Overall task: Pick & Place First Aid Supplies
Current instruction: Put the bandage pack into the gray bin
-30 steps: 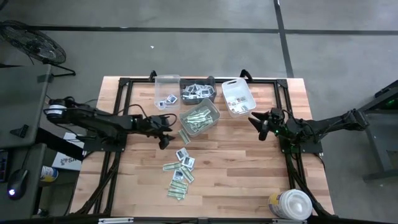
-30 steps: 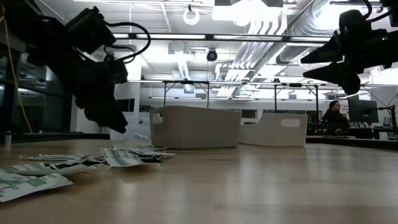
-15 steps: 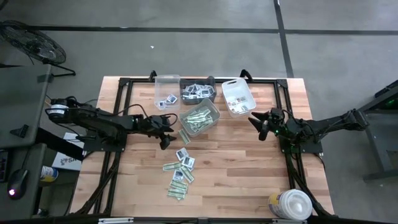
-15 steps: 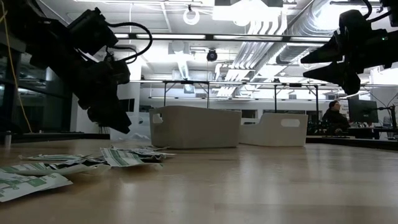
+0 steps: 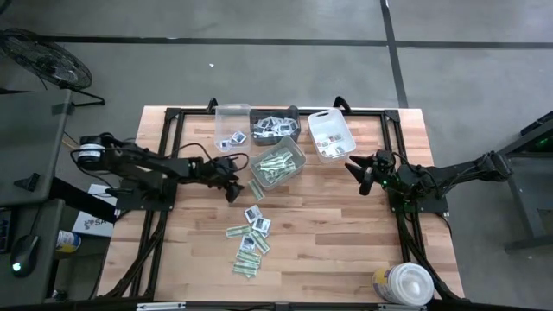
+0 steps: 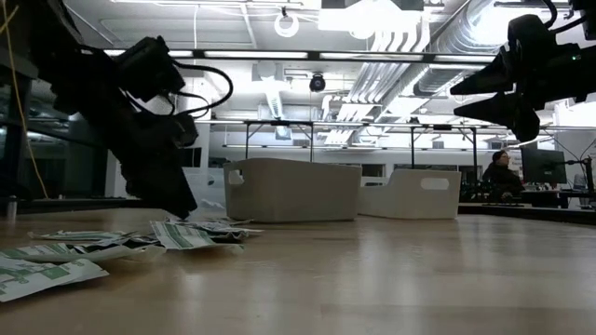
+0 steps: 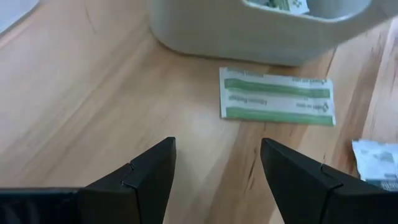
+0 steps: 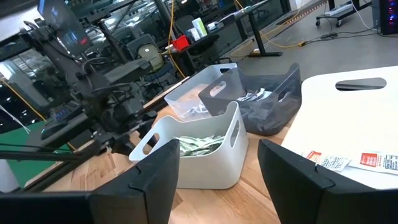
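The first aid supplies lie scattered on the wooden table: green-and-white strips and squarish white packets [image 5: 249, 235], flat on the wood. One green-and-white strip [image 7: 277, 96] lies flat beside the bin of green strips [image 5: 278, 164]. My left gripper [image 7: 217, 162] hovers open just above the table, slanting down, a little short of that strip; it also shows in the high view as my left gripper [image 5: 232, 192]. My right gripper [image 5: 356, 168] waits open above the table's right half, near the white bin [image 5: 330, 136].
A clear bin [image 5: 232, 128] and a dark bin [image 5: 275, 130] holding white packets stand at the far edge. A big round white tub [image 5: 404, 283] sits at the near right corner. A squarish white packet [image 7: 376, 160] lies near the strip. A person [image 6: 503, 175] sits in the room beyond.
My left gripper has sunk toward the table and edged toward the green strip beside the bin, rolling slightly and staying open.
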{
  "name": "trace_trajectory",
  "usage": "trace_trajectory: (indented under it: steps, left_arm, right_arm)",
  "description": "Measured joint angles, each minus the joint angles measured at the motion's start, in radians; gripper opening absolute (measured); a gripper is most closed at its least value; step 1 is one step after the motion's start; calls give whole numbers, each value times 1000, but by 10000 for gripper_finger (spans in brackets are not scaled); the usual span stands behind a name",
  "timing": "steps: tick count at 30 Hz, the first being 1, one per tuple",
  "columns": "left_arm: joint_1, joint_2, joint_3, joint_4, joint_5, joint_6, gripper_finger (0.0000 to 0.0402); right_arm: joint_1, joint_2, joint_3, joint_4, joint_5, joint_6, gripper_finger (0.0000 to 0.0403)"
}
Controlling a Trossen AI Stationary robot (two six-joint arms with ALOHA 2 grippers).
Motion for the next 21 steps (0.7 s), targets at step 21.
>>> trace_trajectory:
  steps: [21]
  left_arm:
    - [-18, 173, 180, -81, -89, 211, 237]
  right_arm:
    - [0, 0, 0, 0, 0, 0, 211]
